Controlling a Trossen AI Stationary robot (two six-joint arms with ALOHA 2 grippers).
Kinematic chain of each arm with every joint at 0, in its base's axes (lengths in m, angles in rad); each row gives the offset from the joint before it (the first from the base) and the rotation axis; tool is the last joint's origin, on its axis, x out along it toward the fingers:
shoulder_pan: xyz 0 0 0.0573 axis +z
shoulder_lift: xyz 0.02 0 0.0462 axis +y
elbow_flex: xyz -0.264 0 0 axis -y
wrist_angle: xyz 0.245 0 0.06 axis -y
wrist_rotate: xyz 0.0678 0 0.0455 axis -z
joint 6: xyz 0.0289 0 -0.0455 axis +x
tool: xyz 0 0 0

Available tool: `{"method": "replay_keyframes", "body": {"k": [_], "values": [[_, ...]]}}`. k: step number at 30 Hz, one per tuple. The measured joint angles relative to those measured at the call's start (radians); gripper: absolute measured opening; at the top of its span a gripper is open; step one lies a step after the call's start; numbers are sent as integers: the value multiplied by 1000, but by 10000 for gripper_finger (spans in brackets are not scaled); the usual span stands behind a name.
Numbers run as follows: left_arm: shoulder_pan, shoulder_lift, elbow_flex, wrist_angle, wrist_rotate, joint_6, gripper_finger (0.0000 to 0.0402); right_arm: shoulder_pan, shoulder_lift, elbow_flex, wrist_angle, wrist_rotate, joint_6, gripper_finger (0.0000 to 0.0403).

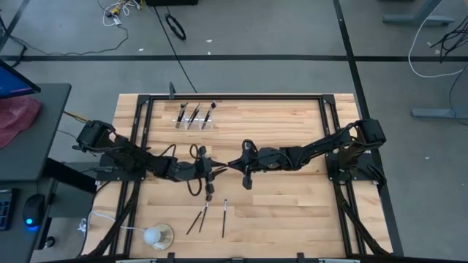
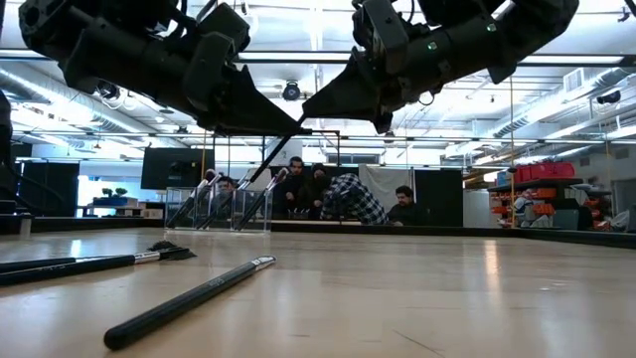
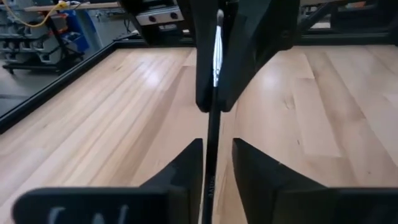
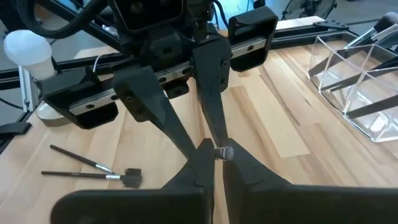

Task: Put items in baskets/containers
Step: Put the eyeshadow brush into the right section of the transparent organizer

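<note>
Both grippers meet above the middle of the bench, and one makeup brush (image 3: 212, 93) is between them: the right gripper has narrow jaws closed on it, and the left gripper's are still closing around it. If the right one lets go too early, the brush can tilt or fall. Its long axis runs from one gripper to the other, metal ferrule toward the right gripper. The clear holder (image 1: 196, 119) is at the far edge, well apart.

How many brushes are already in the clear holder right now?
3, leaning side by side in the clear holder at the table's far edge: brushes. None seem hidden.

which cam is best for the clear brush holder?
Right wrist view: the clear holder is close, its dividers and leaning brushes plain. High view shows it small at the table's far edge. Low view shows it distant. Left wrist view misses it.
</note>
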Motion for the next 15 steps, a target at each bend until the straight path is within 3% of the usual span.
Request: {"method": "replay_keyframes", "body": {"k": [15], "values": [[45, 0, 0, 10, 86, 6, 15, 5, 0, 0, -3, -1, -1, 9]]}}
